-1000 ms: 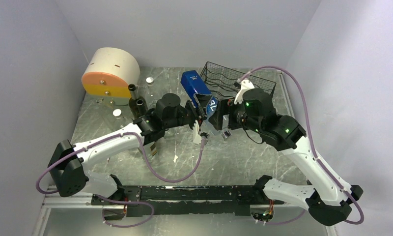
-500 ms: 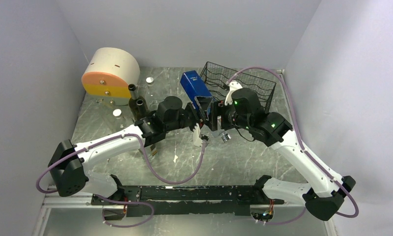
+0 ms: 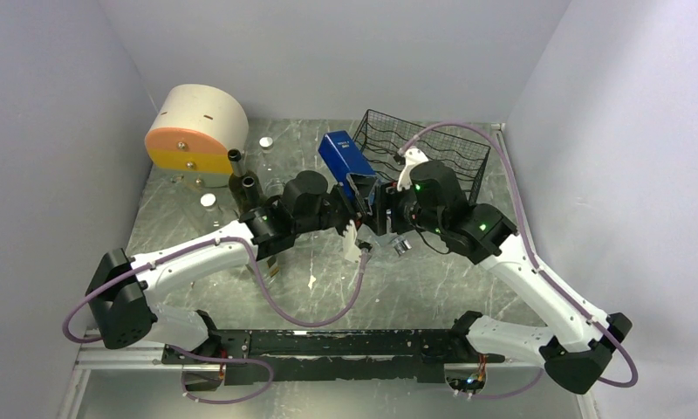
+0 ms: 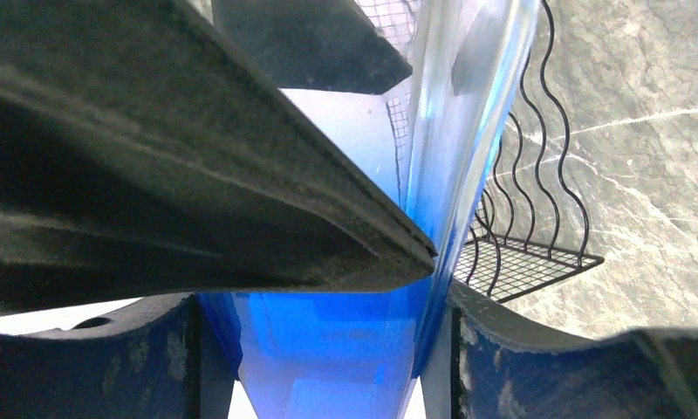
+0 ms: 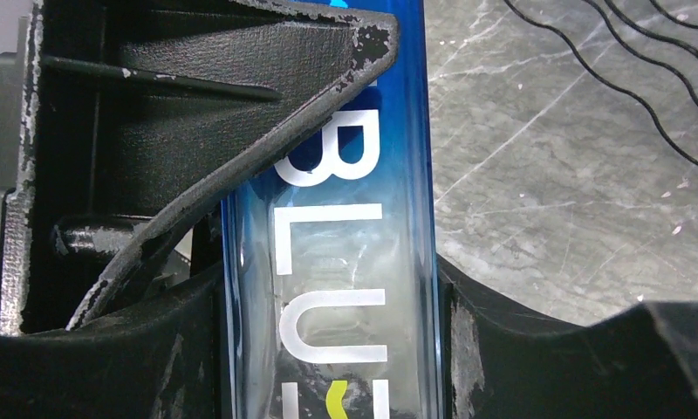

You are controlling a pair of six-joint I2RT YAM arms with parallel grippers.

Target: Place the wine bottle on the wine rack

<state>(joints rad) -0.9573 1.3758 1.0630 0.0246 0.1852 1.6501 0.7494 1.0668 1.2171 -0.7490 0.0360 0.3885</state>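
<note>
The wine bottle [image 3: 347, 160] is blue and square-sided with white letters, held tilted above the table just left of the wine rack [image 3: 441, 150], a black wire rack with wavy rows. My left gripper [image 3: 358, 202] is shut on the bottle from the left. My right gripper [image 3: 382, 209] is shut on it from the right. In the left wrist view the blue bottle [image 4: 328, 349] fills the gap between the fingers, with the rack [image 4: 537, 236] behind it. In the right wrist view the lettered bottle [image 5: 332, 288] sits between the fingers, and rack wires [image 5: 629, 83] show at top right.
A cream and orange drum-shaped object [image 3: 193, 131] stands at the back left. Two dark bottles [image 3: 242, 182] stand beside it. Small white caps [image 3: 265, 142] [image 3: 208, 200] top clear bottles on the marbled table [image 3: 433, 279]. The held bottle's silver cap shows below the grippers.
My right arm has moved left and closed in beside the left gripper. The bottle has stayed about where it was with both grippers on it.
</note>
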